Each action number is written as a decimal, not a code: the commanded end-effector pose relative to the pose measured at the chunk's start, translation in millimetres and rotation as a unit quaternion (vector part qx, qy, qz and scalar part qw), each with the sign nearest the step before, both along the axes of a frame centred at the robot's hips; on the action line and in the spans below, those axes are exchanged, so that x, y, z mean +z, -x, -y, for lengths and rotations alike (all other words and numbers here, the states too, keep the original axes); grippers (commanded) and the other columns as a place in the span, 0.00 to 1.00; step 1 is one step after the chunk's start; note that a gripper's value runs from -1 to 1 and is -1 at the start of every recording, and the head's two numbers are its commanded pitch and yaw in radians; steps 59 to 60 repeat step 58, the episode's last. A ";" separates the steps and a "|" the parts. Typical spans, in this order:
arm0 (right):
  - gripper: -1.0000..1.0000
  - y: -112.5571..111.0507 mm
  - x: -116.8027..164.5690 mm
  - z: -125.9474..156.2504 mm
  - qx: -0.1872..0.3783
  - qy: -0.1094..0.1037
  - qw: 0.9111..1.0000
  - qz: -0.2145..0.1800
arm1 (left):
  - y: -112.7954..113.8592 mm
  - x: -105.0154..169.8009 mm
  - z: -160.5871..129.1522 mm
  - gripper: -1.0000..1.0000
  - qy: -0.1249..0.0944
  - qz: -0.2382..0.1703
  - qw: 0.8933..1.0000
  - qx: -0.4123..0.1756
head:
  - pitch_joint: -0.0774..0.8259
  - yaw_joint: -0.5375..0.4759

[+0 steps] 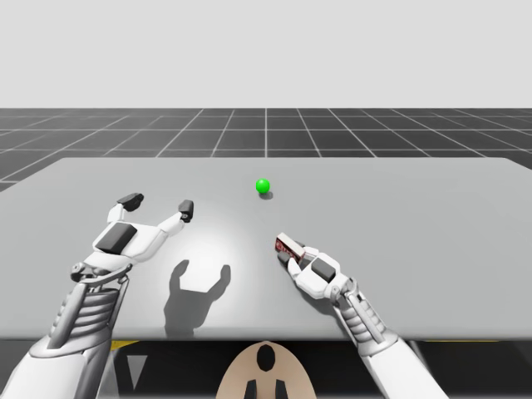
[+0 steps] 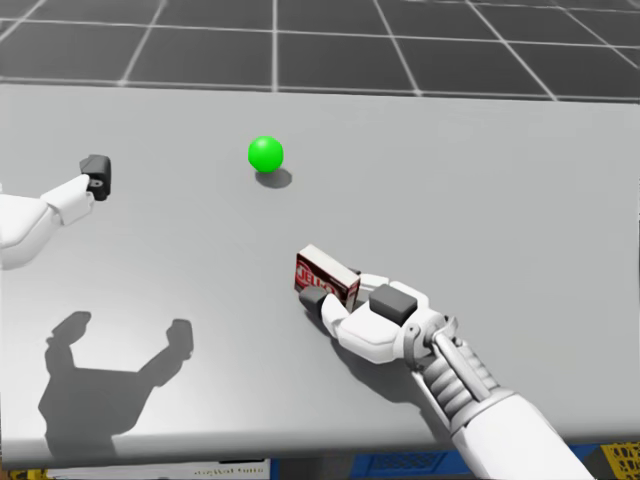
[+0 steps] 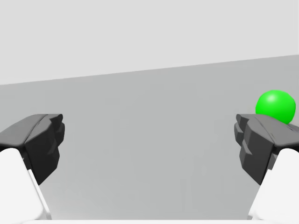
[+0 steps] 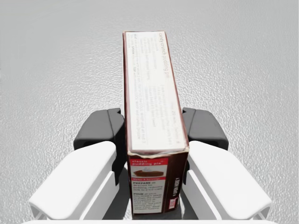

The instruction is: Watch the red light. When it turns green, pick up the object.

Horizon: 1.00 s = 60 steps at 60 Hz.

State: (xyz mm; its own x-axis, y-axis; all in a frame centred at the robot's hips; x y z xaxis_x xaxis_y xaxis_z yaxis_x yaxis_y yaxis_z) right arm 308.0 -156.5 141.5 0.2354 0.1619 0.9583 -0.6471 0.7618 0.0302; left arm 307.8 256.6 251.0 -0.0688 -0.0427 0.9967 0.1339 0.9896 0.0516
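The light is a green ball [image 1: 263, 186] [image 2: 265, 154] resting on the grey table toward the back, and in the left wrist view the green ball [image 3: 275, 106] sits just past one fingertip. A small dark red box [image 1: 288, 246] [image 2: 325, 277] [image 4: 152, 116] with a white top face stands on edge at the table's front right. My right gripper [image 1: 292, 258] [image 2: 335, 300] [image 4: 153, 128] is shut on the box, one finger pressed to each side. My left gripper [image 1: 158, 203] [image 3: 149, 142] hovers above the table at the left, open with nothing between its fingers.
The grey table [image 1: 416, 216] stretches wide around both hands, with its front edge close to my torso. A dark gridded floor lies beyond the far edge. My left hand casts a shadow [image 1: 195, 291] on the table in front of it.
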 end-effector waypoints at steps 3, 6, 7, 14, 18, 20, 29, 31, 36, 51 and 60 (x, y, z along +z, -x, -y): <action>1.00 5.1 -6.5 -8.9 0.007 -0.007 1.000 -0.014 | -0.2 -0.5 0.7 0.00 -0.001 0.000 1.000 0.000 | 0.64 0.43; 1.00 5.1 -6.7 -8.9 0.006 -0.006 1.000 -0.012 | -0.5 -1.0 0.9 0.00 -0.002 0.000 1.000 0.000 | 0.58 0.43; 1.00 5.2 -6.7 -8.9 0.006 -0.006 1.000 -0.012 | 0.0 -1.0 0.8 0.00 -0.002 -0.001 1.000 0.000 | 0.57 0.43; 1.00 5.8 -6.5 -8.9 0.005 -0.006 1.000 -0.009 | 0.9 -1.2 1.1 0.00 -0.002 -0.002 1.000 -0.001 | 0.48 0.44; 1.00 6.0 -5.7 -8.7 0.005 -0.006 1.000 -0.007 | 1.1 -1.0 1.4 0.00 -0.001 -0.002 1.000 -0.001 | 0.45 0.44; 1.00 6.0 -5.0 -8.5 0.005 -0.006 1.000 -0.006 | 1.2 -0.8 1.3 0.00 0.000 -0.002 1.000 -0.001 | 0.44 0.44; 1.00 7.1 13.9 -7.0 0.004 -0.016 1.000 0.007 | 1.4 0.3 0.9 0.00 0.002 0.000 1.000 0.000 | 0.43 0.44; 1.00 7.5 22.7 -6.7 0.004 -0.020 1.000 0.014 | 1.5 0.6 0.9 0.00 0.002 0.000 1.000 0.000 | 0.43 0.44; 1.00 7.0 52.6 -6.6 0.007 -0.029 0.999 0.045 | 1.4 0.8 0.9 0.00 0.002 0.000 1.000 0.000 | 0.44 0.44; 1.00 -1.2 159.7 -1.8 0.000 -0.051 0.986 0.158 | 1.2 1.1 0.0 0.00 0.002 0.001 1.000 0.001 | 0.43 0.44; 1.00 1.2 202.9 2.2 -0.004 -0.064 0.977 0.203 | 1.7 1.8 -0.6 0.00 0.003 0.001 1.000 0.001 | 0.43 0.45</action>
